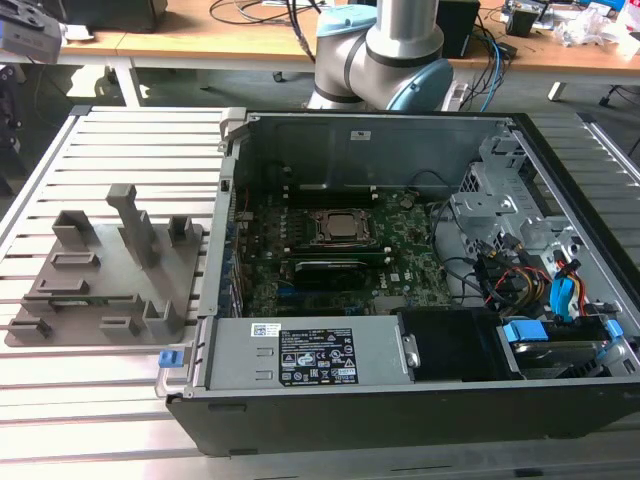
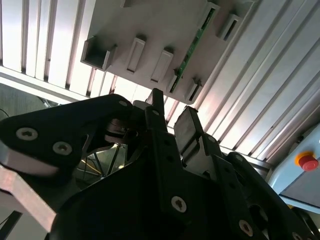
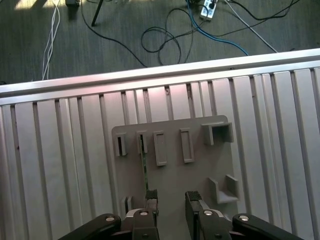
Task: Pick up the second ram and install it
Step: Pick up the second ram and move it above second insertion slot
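The second ram (image 2: 192, 42) is a thin green stick standing on its edge in a slot of the grey holder tray (image 2: 150, 25). In the first wrist view the ram (image 3: 145, 172) appears edge-on as a narrow line across the tray (image 3: 200, 165). My gripper (image 3: 172, 200) hangs above the tray's near end, open, with nothing between its fingers. One fingertip (image 3: 151, 196) lines up with the end of the ram; the other sits apart beside it. The second wrist view shows the gripper (image 2: 170, 117) from below and well clear of the tray.
In the exterior view the tray (image 1: 100, 300) lies on a slatted aluminium table (image 1: 120, 400) at the left. The open computer case (image 1: 400, 400) at the right holds the motherboard (image 1: 420, 275) with its CPU socket (image 1: 340, 228). Cables lie on the floor (image 3: 165, 35) beyond the table edge.
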`<state>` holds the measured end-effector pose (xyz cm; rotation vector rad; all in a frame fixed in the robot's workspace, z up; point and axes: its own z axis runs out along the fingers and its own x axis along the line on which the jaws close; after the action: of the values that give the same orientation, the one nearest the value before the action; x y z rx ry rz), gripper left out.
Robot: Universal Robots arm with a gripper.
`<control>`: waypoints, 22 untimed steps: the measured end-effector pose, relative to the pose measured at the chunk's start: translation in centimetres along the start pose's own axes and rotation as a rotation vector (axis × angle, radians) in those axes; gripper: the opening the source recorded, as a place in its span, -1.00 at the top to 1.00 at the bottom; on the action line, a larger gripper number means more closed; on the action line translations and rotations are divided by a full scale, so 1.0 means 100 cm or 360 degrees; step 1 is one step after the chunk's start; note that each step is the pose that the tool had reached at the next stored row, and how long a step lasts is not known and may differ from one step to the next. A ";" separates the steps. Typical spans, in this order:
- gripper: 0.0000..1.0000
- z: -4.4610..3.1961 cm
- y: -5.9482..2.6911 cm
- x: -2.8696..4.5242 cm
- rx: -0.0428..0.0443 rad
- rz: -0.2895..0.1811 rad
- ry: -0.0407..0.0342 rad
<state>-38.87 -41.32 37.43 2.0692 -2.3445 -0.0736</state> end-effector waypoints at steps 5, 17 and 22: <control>0.28 0.0039 -0.0002 0.0001 0.0000 0.0000 0.0000; 0.28 0.0130 -0.0006 0.0003 0.0000 0.0000 0.0000; 0.28 0.0161 -0.0007 0.0003 0.0000 0.0000 0.0000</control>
<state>-38.87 -41.32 35.82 2.0692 -2.3444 -0.0737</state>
